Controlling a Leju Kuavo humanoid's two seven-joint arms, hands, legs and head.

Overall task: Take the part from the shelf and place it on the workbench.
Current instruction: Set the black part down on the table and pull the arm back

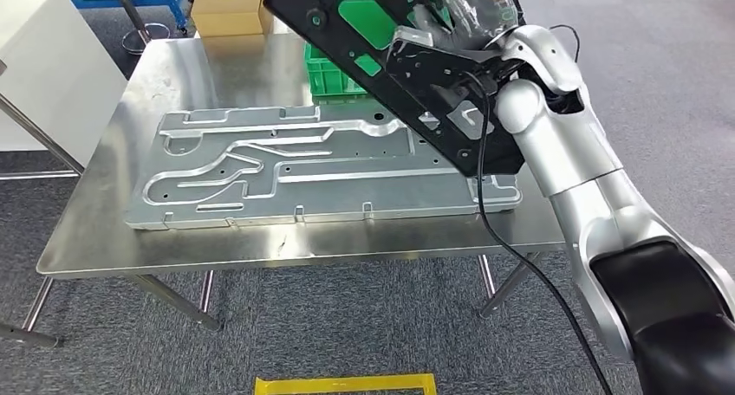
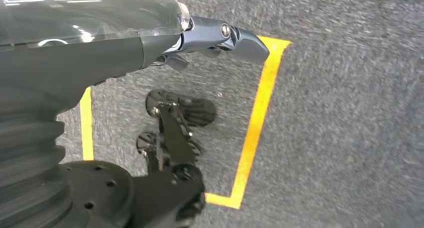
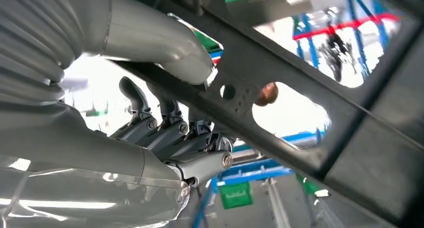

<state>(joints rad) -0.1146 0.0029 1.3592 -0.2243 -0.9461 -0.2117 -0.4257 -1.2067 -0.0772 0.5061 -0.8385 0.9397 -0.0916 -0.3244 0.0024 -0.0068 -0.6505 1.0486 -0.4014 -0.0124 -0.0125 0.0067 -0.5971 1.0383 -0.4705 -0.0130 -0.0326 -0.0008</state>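
The right hand point(image 3: 170, 133) grasped the black part point(image 1: 390, 61), tilted above the steel tabletop's point(image 1: 104, 230) right side. A grey plate point(image 1: 303, 165) lay there; carpet point(image 1: 347, 326) below. The left hand point(image 2: 220, 38) hung open.

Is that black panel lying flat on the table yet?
No. The black panel is tilted in the air, gripped by the right hand, above the silver plate on the table.

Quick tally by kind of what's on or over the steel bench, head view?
Black frame part, held by the right hand, tilted over the bench: 1
Silver metal panel, flat on the steel bench: 1
Green crate: 1
Total: 3
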